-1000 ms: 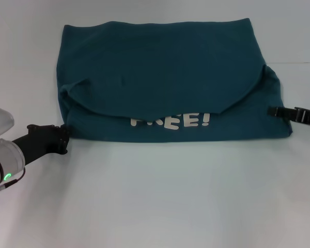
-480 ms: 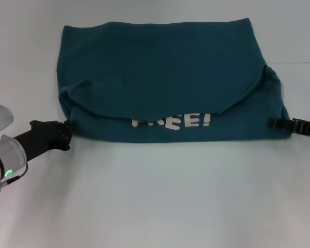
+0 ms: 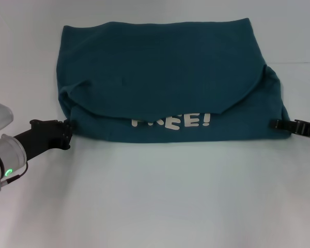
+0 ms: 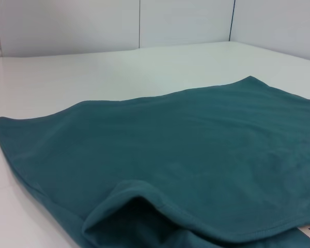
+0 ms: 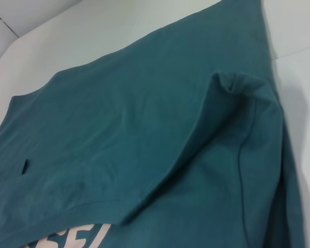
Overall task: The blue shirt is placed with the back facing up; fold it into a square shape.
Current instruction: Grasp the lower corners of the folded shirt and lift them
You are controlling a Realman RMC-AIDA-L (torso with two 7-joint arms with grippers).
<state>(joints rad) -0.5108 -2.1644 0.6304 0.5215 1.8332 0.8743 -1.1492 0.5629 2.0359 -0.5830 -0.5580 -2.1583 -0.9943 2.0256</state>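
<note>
The blue shirt (image 3: 165, 82) lies on the bench (image 3: 160, 196) across the upper middle of the head view, a folded-over flap covering its far part, with the left gripper (image 3: 67, 134) touching its lower left corner and the right gripper (image 3: 275, 124) at its lower right corner.

blue shirt (image 3: 165, 77) | teal, partly folded, flat | white lettering, apparently "FREE!", half covered near front edge

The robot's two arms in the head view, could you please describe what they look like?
The left arm has a pale grey-white cylindrical segment with a green indicator light and a thin cable, ending in a matte black left gripper. Of the right, only the slim black right gripper and part of its wrist show.
</note>
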